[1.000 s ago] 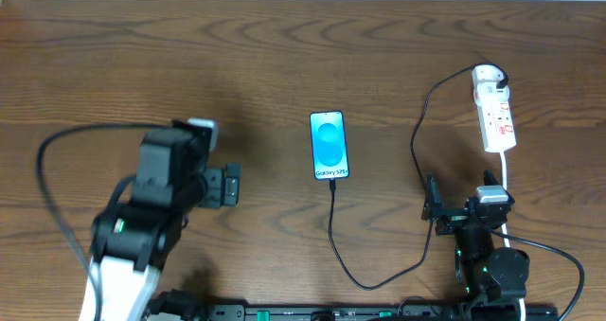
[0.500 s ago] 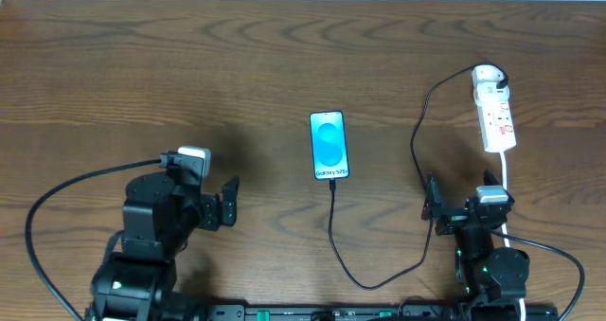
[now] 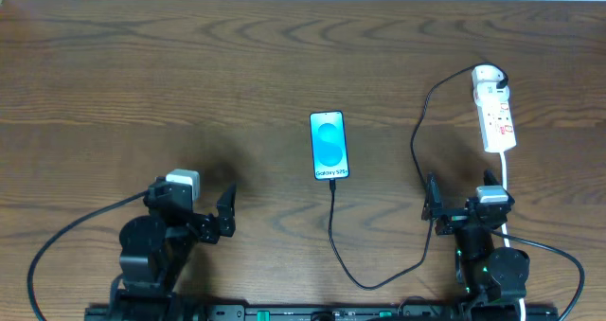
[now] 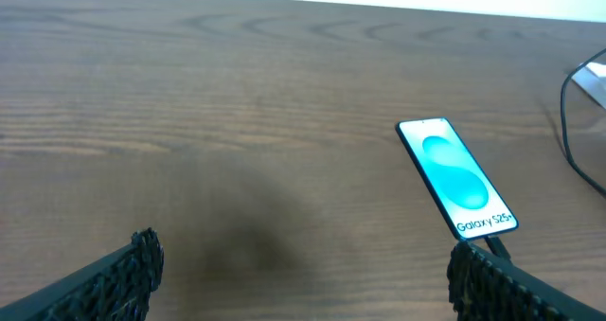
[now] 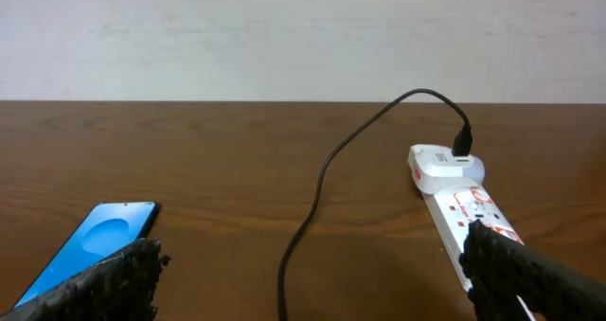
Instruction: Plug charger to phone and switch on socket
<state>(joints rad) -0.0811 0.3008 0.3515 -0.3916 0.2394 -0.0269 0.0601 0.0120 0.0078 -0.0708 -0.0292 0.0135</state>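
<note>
The left arm has drawn back toward the near edge of the table and now sits low at the left, while the right arm, the phone and the cable lie as they did a second ago. The slim rectangular smartphone with the blue-and-cyan screen and black "Galaxy S25+" text [image 3: 329,146] [image 4: 457,177] [image 5: 90,245] lies flat near the middle of the brown wooden table [image 3: 189,75], its short edges facing the far and near sides. The long thin black charger cable [image 3: 333,236] [image 5: 317,184] meets the phone's near edge. It appears to be plugged in, though the joint is too small to be sure. From there it runs toward the near side, bends right, climbs between the phone and the right arm, and arcs over to the white adapter plug [image 3: 487,75] [image 5: 440,165] at the far end of the narrow white power strip with red switch marks [image 3: 495,113] [image 5: 464,203]. The strip lies at the far right, well apart from the phone. Its thicker white cord [image 3: 507,184] trails toward the near side past the right arm. Whether its switches are on cannot be read. The left gripper [image 3: 227,214] [image 4: 303,264] has its fingers spread wide and holds nothing, with bare wood between them and the phone off to its right. The right gripper [image 3: 464,210] [image 5: 308,264] is likewise spread and empty, near the strip's near end and facing the far side.
</note>
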